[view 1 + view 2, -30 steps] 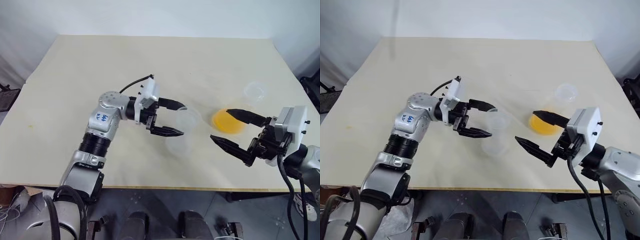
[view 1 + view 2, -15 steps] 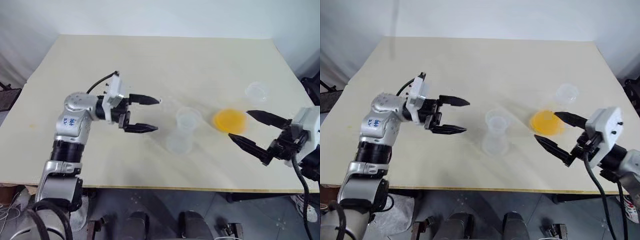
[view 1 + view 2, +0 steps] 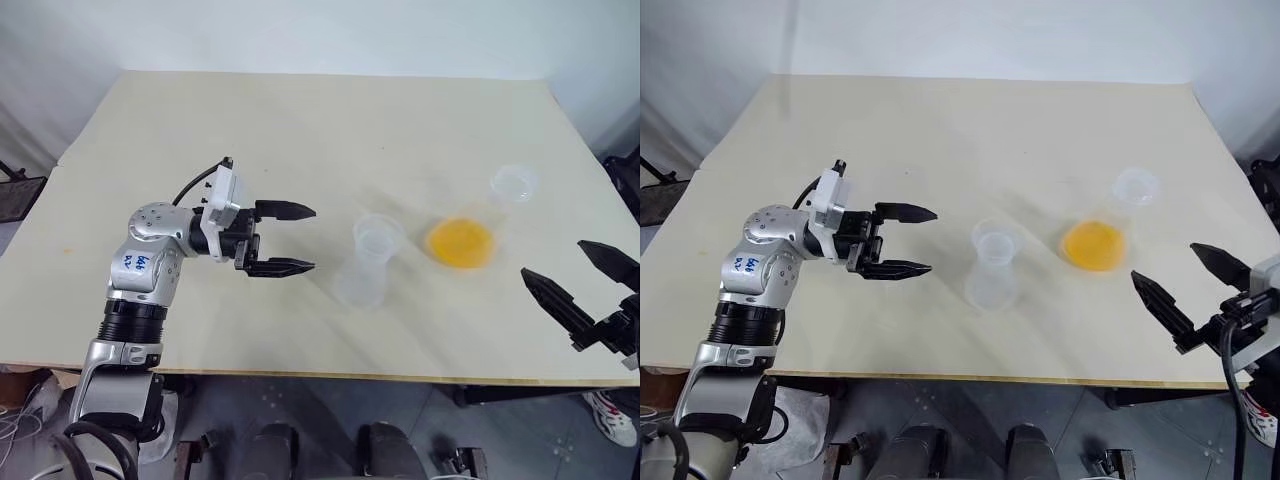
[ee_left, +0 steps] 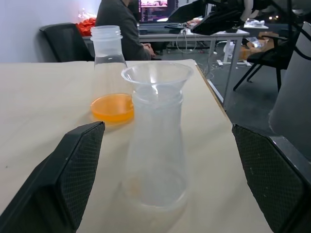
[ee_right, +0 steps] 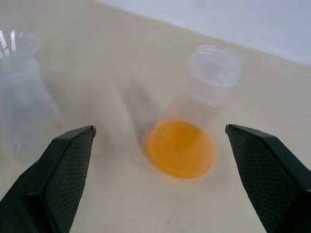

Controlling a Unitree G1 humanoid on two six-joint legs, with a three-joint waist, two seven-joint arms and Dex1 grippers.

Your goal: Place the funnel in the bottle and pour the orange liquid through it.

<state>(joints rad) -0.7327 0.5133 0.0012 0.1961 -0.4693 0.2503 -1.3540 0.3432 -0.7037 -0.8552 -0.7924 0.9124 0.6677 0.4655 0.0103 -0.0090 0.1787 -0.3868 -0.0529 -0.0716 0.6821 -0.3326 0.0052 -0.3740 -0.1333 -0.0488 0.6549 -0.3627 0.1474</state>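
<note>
Left pincer: the left pincer (image 3: 300, 239) has drawn back from the bottle (image 3: 362, 268) toward the robot's left since a second ago — it was right at the neck then, and now hangs well apart from it, fingers spread and empty.
Right pincer: the right pincer (image 3: 578, 285) has swung out toward the near right edge of the tabletop (image 3: 300, 130), away from the larger flask (image 3: 473, 228); released, nothing in it.
What that means: both arms have let go and retreated — judged from this, the funnel step looks done, and the pour is not yet started, since the orange liquid is all in the other flask.
Funnel: the funnel (image 4: 156, 76) sits in the mouth of the bottle, its cone resting on the neck, upright; the stem inside is too faint to make out.
Bottle: stands upright mid-tabletop, frosted, with no liquid visible in it.
Larger flask: stands to the right of the bottle, near but not touching, open at the top.
Orange liquid: the orange liquid (image 5: 180, 148) lies as a shallow layer over that flask's wide base.
Next move, as a guess: one pincer must take the larger flask and tip it over the funnel; the light bottle could topple if bumped.
</note>
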